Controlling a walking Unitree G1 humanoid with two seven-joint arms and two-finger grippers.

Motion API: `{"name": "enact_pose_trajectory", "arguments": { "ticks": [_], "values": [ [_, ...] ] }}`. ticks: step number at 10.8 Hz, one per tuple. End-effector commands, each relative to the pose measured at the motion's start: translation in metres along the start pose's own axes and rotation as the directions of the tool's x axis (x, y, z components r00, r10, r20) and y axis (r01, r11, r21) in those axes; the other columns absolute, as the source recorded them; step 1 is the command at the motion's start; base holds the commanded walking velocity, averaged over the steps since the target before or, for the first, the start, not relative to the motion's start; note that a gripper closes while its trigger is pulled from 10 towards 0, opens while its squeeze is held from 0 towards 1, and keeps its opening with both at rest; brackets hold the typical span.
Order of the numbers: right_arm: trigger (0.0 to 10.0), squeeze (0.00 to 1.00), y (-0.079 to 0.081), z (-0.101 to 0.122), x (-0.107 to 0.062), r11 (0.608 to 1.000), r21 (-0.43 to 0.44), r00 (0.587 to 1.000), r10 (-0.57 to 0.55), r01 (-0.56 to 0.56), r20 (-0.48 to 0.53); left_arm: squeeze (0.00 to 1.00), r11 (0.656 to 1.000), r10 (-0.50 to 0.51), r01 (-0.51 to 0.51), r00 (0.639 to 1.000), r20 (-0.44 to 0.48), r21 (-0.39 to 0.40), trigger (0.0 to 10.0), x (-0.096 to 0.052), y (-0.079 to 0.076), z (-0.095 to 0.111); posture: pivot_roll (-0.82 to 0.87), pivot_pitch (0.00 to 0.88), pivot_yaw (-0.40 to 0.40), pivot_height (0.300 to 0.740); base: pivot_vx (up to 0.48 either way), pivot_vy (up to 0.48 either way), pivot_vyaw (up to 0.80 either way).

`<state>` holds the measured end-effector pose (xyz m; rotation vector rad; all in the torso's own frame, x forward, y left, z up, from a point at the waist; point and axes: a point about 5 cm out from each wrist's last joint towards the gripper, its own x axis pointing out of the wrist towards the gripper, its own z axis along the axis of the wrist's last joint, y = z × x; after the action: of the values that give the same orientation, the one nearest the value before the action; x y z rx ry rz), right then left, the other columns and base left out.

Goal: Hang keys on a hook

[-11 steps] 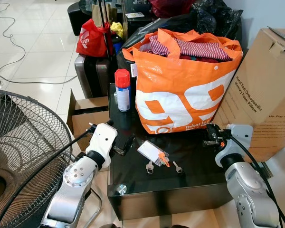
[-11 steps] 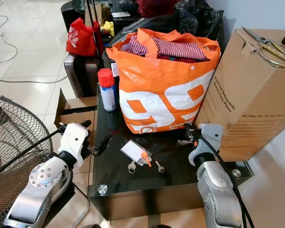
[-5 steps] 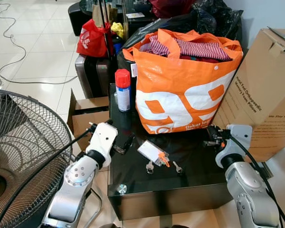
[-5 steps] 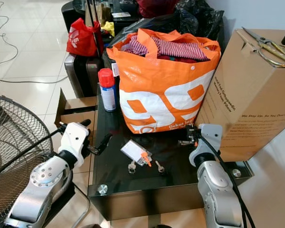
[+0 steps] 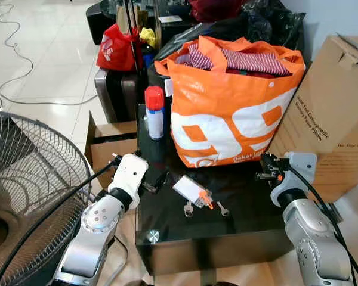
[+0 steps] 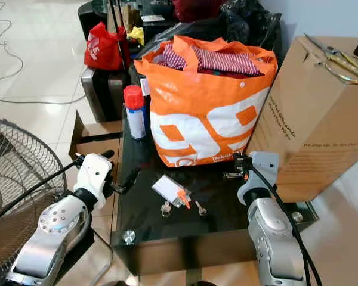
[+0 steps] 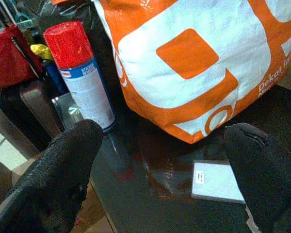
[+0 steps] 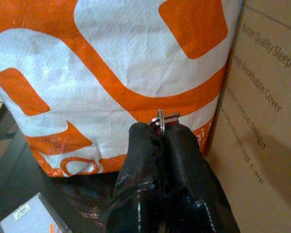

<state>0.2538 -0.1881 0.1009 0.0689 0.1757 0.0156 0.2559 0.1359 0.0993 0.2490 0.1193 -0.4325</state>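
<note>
Metal key ring [image 8: 159, 119] pinched in closed right hand [image 8: 157, 138]; left hand [image 7: 160, 160] wide open, empty

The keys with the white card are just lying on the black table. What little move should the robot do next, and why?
Probably ease the open left gripper sideways toward the keys on the black table. Its fingers are spread wide and the white card lies to their right. The right gripper is shut on a small metal ring near the orange bag, so it looks busy.
</note>
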Motion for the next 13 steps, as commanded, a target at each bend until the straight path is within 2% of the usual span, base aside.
{"name": "enact_pose_trajectory", "arguments": {
  "ticks": [1, 11, 12, 13],
  "values": [
    [0.0, 0.0, -0.0004, 0.0043, 0.0005, 1.0, -0.008, 1.0, -0.006, 0.006, 0.007, 0.0, 1.0, 0.005, -0.005, 1.0, -0.002, 0.011, 10.0, 0.0011, 0.0005, -0.0002, -0.05, 0.0, -0.006, 0.74, -0.277, 0.0, 0.0],
    [0.0, 0.0, -0.0014, 0.0061, 0.0022, 1.0, -0.018, 1.0, -0.015, 0.015, 0.01, 0.0, 1.0, 0.008, -0.008, 1.0, 0.006, 0.021, 10.0, 0.0048, 0.0018, 0.0014, -0.05, 0.0, -0.004, 0.74, -0.282, 0.0, 0.0],
    [0.3, 0.0, -0.0012, 0.0066, 0.0021, 1.0, -0.02, 1.0, -0.016, 0.016, 0.011, 0.0, 1.0, 0.007, -0.007, 1.0, 0.01, 0.026, 10.0, 0.0053, 0.0019, 0.0017, -0.05, 0.0, -0.002, 0.74, 0.0, 0.0, 0.0],
    [4.1, 0.0, -0.0014, 0.0072, 0.0019, 0.999, -0.026, 1.0, -0.022, 0.022, 0.013, 0.0, 1.0, 0.009, -0.009, 1.0, 0.012, 0.027, 10.0, 0.0056, 0.0023, 0.0018, -0.05, 0.0, 0.001, 0.74, 0.0, 0.0, 0.0]
  ]
}}
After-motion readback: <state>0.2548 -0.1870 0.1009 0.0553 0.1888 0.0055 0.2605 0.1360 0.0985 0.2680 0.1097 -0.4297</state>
